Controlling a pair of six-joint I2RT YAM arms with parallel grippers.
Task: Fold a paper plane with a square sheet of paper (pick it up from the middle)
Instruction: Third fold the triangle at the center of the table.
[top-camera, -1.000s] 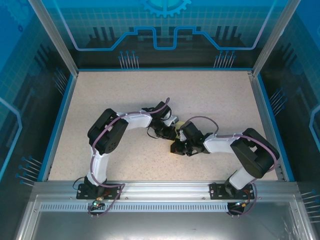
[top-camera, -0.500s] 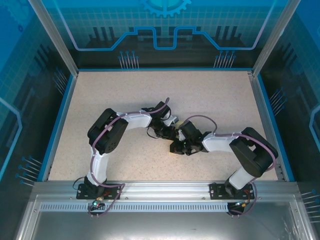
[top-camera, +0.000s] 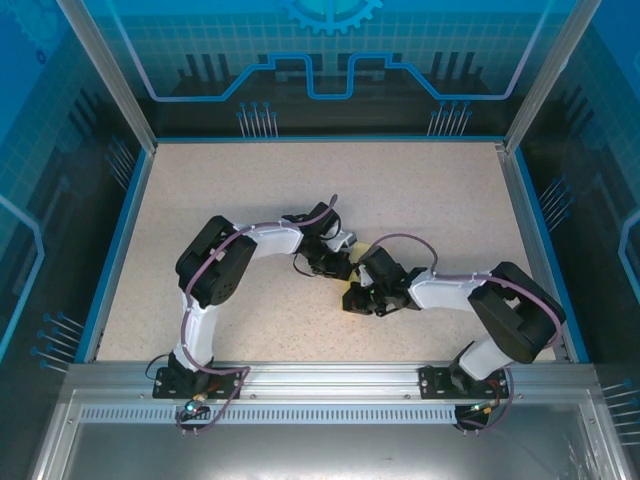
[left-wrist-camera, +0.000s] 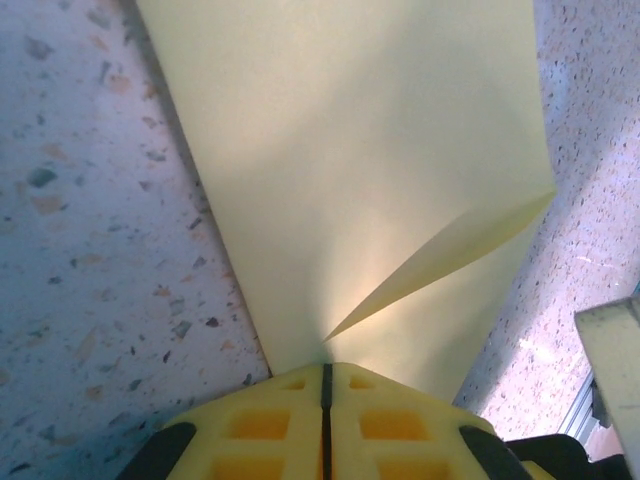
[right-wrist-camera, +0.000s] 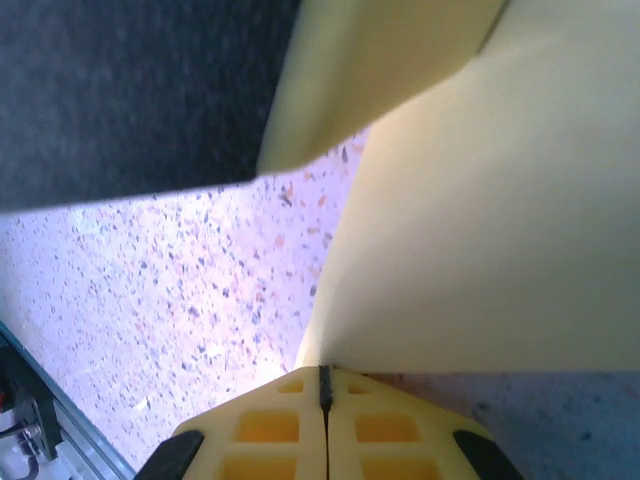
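Yellow paper (left-wrist-camera: 350, 150) edge clamped between left jaws, also right jaws.

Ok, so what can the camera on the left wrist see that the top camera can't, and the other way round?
Left wrist view: up close, the left gripper is shut on the edge of the pale-yellow paper, and a slanting fold line crosses the sheet. Top view: both whole arms, the left arm and the right arm, meeting mid-table, plus the blue walls. Both: the yellow paper, just a sliver between the arm tips from above, and the speckled table.
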